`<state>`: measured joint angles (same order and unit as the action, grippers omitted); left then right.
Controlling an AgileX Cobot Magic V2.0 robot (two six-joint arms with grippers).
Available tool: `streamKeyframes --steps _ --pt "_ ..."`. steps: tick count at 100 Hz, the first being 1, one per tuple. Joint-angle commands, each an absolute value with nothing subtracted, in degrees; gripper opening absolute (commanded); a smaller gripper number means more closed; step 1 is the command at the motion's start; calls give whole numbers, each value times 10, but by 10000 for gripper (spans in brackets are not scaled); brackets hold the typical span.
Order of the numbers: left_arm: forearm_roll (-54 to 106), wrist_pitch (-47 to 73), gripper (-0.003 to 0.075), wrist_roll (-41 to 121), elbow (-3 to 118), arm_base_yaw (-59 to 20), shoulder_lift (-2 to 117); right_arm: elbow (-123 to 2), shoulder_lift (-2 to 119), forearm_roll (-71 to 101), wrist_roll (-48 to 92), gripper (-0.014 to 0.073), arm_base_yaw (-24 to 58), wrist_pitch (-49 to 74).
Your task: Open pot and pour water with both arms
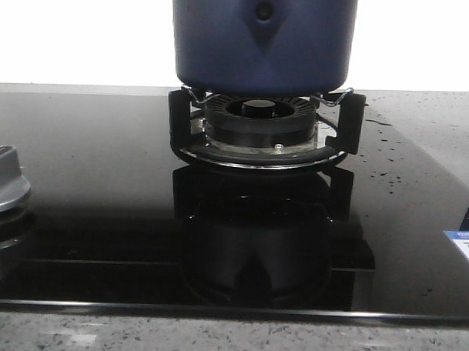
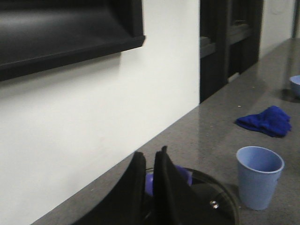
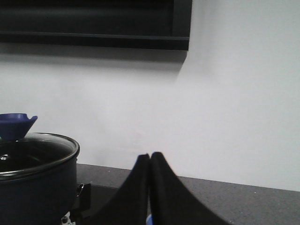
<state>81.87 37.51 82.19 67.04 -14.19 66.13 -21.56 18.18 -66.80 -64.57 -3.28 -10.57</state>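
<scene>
The dark navy pot (image 1: 224, 36) stands on the gas burner's support (image 1: 259, 122); its top is cut off in the front view. In the right wrist view the pot (image 3: 33, 187) carries a glass lid (image 3: 37, 150) with a blue knob (image 3: 16, 124). My right gripper (image 3: 150, 155) is shut and empty, to the pot's right. My left gripper (image 2: 150, 154) is shut with only a thin slit, over the lid (image 2: 211, 192); the knob (image 2: 183, 174) shows behind its fingers, partly through the slit between them. Neither gripper shows in the front view.
A pale blue cup (image 2: 259, 177) stands on the grey counter beyond the lid. A blue cloth (image 2: 265, 121) and a blue bowl's edge (image 2: 295, 84) lie farther along. A silver stove dial (image 1: 3, 179) is at the hob's left. The white wall runs behind.
</scene>
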Motion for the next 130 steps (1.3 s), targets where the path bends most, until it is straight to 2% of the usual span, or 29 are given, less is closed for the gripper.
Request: streamKeyframes --steps 1,15,26,29,40,66,130 --pt "839 332 -20 805 615 -115 578 -230 185 -695 -676 -66 -23 -114" --pt "839 266 -20 805 480 -92 459 -230 185 -856 -829 -66 5 -150" --pt "839 239 -20 805 387 -92 372 -230 185 -1075 -1021 -63 13 -266" --pt "839 236 -20 805 367 -92 352 -227 185 -1077 -1056 -64 11 -303" --pt "839 218 -20 805 295 -92 281 -223 183 -1077 -1060 -63 11 -405" --pt "842 140 -20 805 194 -92 156 -224 176 -1077 -1060 -64 11 -404" --pt "842 143 -20 805 178 -92 139 -224 176 -1077 -1060 -64 11 -404"
